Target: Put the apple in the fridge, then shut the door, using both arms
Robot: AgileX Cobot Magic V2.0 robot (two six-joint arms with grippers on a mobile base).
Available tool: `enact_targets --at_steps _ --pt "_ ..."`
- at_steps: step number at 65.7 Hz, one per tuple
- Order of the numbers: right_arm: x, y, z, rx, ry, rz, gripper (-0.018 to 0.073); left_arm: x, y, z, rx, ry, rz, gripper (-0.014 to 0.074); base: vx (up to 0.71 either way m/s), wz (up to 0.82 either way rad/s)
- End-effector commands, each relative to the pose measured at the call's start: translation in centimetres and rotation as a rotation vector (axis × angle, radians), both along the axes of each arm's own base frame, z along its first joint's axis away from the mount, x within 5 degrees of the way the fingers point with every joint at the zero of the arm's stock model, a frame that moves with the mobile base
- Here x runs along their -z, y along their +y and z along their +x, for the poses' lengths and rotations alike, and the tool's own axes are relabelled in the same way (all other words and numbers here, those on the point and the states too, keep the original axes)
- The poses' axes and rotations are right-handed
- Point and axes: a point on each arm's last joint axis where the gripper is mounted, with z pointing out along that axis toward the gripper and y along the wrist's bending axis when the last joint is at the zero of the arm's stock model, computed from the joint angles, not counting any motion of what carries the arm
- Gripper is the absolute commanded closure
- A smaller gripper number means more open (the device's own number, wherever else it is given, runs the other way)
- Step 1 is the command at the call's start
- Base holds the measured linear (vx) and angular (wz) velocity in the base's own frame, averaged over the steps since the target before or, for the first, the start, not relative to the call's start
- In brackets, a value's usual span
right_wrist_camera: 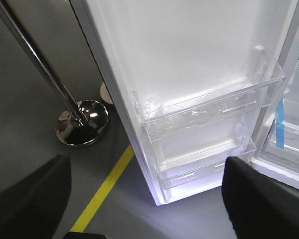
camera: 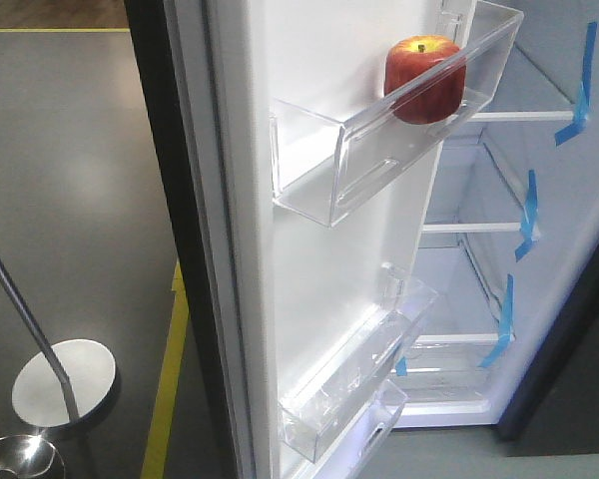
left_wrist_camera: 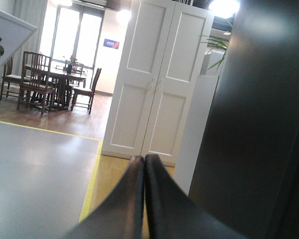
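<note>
The red apple (camera: 425, 78) sits in the top clear bin (camera: 379, 150) on the white inner face of the open door (camera: 319, 249). The fridge (camera: 539, 200) stands open behind it, with white shelves and blue tape strips (camera: 579, 90). No arm shows in the front view. In the left wrist view my left gripper (left_wrist_camera: 144, 160) is shut and empty, beside the door's dark grey outer face (left_wrist_camera: 259, 124). In the right wrist view my right gripper (right_wrist_camera: 146, 167) is open and empty, low before the door's lower bins (right_wrist_camera: 209, 107).
A chrome stanchion pole (camera: 20, 299) with a round base (camera: 65, 381) stands left of the door; it also shows in the right wrist view (right_wrist_camera: 82, 122). A yellow floor line (camera: 170, 379) runs beside the door. White cabinet doors (left_wrist_camera: 154, 79) and a dining set (left_wrist_camera: 50, 82) stand far off.
</note>
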Motion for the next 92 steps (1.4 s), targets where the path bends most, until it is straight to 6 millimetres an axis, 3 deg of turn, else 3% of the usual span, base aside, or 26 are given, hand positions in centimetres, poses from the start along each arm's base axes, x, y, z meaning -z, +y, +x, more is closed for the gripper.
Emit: enact_targets --at_steps 1,11,23,34,46,72,92 --pt "-1.1 0.1 0.3 0.011 -0.057 0.040 -0.0027 -4.7 0.0 0.1 0.005 -0.042 0.019 0.0603 0.00 0.00" --pt "-1.1 0.1 0.3 0.011 -0.057 0.040 -0.0027 -8.6 -0.1 2.7 0.010 0.195 0.112 0.0603 0.00 0.00" --pt "-1.1 0.1 0.3 0.011 -0.057 0.040 -0.0027 -10.7 -0.1 7.4 0.049 0.500 0.206 0.0603 0.00 0.00" --pt "-1.1 0.1 0.3 0.011 -0.058 0.040 -0.0027 -10.5 0.0 12.2 0.087 0.753 0.203 0.0603 0.00 0.00" --pt "-1.1 0.1 0.3 0.011 -0.058 0.040 -0.0027 -9.5 -0.6 17.2 0.184 0.894 0.190 0.0603 0.00 0.00" --pt "-1.1 0.1 0.3 0.011 -0.058 0.040 -0.0027 -7.5 -3.1 26.4 0.525 0.973 0.117 0.0603 0.00 0.00" --pt "-1.1 0.1 0.3 0.010 -0.056 0.039 -0.0027 -6.7 -5.1 30.7 0.766 0.909 -0.037 0.0603 0.00 0.00"
